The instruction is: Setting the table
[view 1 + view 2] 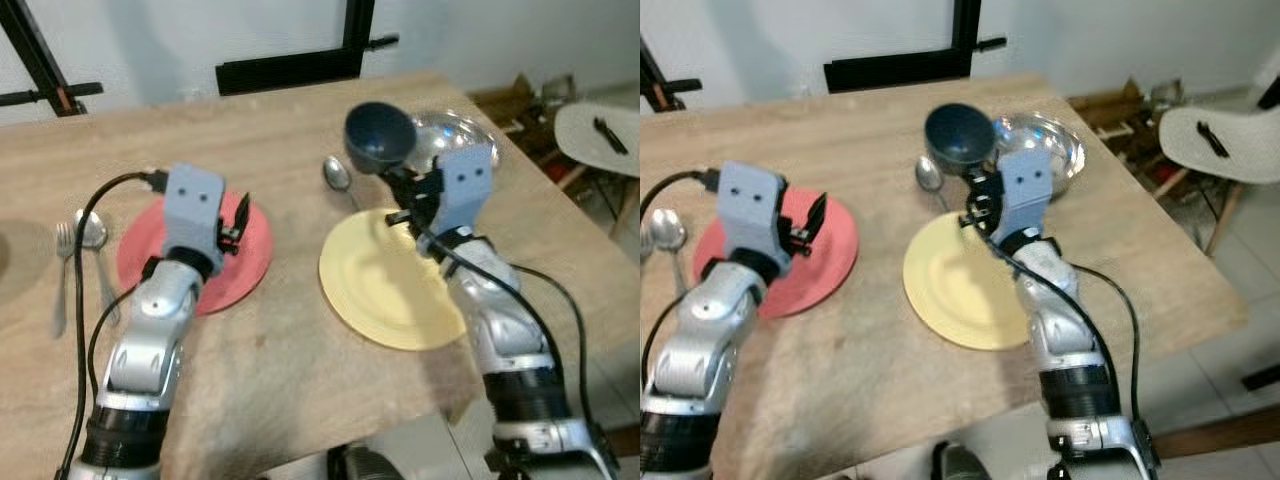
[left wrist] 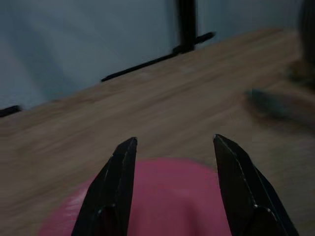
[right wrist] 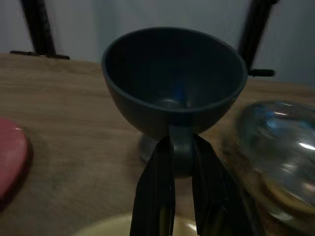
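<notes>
The right gripper (image 3: 179, 162) held the dark blue bowl (image 3: 173, 83) clamped by its base between both fingers, raised beyond the far edge of the yellow plate (image 1: 385, 285), with a spoon (image 1: 337, 176) and a metal bowl (image 3: 278, 147) just beside. The left gripper (image 2: 172, 162) hovered over the red plate (image 2: 167, 201), fingers spread wide, holding nothing.

White chair (image 1: 1225, 130) right of the table — black clamp stand (image 1: 45, 70) behind.
</notes>
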`<state>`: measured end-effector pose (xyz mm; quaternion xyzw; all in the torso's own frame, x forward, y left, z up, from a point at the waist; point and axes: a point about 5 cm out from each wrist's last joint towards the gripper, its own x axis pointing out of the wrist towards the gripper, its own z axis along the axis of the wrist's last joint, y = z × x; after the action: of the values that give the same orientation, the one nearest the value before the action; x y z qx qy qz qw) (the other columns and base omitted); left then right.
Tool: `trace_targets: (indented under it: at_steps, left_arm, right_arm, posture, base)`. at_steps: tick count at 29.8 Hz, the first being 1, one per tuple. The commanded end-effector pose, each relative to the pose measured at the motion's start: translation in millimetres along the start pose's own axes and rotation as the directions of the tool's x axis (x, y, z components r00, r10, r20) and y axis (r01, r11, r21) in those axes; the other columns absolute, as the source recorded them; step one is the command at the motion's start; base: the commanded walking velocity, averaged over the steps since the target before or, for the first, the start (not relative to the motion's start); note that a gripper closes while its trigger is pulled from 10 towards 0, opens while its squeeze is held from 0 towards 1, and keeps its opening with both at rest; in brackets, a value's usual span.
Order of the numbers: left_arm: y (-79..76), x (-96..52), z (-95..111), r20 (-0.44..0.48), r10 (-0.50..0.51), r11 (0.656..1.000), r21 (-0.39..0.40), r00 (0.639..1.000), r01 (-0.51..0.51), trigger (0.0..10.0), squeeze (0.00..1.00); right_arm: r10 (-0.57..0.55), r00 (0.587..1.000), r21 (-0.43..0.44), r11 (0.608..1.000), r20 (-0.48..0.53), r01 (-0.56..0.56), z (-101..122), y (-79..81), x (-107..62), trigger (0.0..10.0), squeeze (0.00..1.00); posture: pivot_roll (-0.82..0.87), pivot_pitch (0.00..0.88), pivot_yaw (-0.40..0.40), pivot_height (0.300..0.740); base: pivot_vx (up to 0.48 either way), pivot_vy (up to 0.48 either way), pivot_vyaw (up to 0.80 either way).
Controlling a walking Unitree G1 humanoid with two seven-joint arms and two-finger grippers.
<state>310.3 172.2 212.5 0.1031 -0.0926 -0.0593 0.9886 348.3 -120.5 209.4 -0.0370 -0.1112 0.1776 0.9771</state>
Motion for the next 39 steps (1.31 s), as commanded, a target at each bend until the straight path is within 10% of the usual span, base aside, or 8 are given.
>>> trace_targets:
  at_steps: [1,8,20,38,39]
  left_arm:
    - [5.2,-1.9,0,-0.008,-0.008,1.000,-0.013,1.000,0.008,10.0,0.16]
    - [41.2,-13.7,35,0.009,-0.252,0.967,0.032,0.968,0.251,10.0,0.17]
    - [39.0,-26.8,49,0.000,-0.324,0.946,0.028,0.946,0.323,10.0,0.16]
    - [29.5,-31.3,34,-0.064,-0.324,0.946,-0.049,0.944,0.321,10.0,0.17]
    - [29.4,-31.2,33,-0.066,-0.322,0.946,-0.051,0.944,0.319,10.0,0.17]
  right_arm:
    - [0.019,0.999,0.002,1.000,-0.035,-0.019,-10,6.1,0.3,10.0,0.00]
    - [0.042,0.997,0.024,0.999,-0.067,-0.040,-22,27.7,24.2,10.0,0.00]
    - [0.068,0.991,-0.034,0.997,-0.111,-0.072,-33,43.9,39.6,10.0,0.00]
    - [-0.017,0.988,-0.002,1.000,-0.152,0.017,-52,24.6,32.3,10.0,0.00]
    - [-0.019,0.989,0.000,1.000,-0.149,0.019,-52,22.9,32.2,10.0,0.70]
  posture:
    - [-0.03,0.077,0.016,0.740]
    - [0.07,0.096,0.022,0.740]
    - [0.14,0.117,0.015,0.740]
    - [0.10,0.107,0.040,0.740]
    - [0.10,0.105,0.040,0.740]
  base:
    - [0.000,0.000,0.00]
    - [0.000,0.000,0.00]
    - [0.000,0.000,0.00]
    - [0.000,0.000,0.00]
    - [0.000,0.000,0.00]
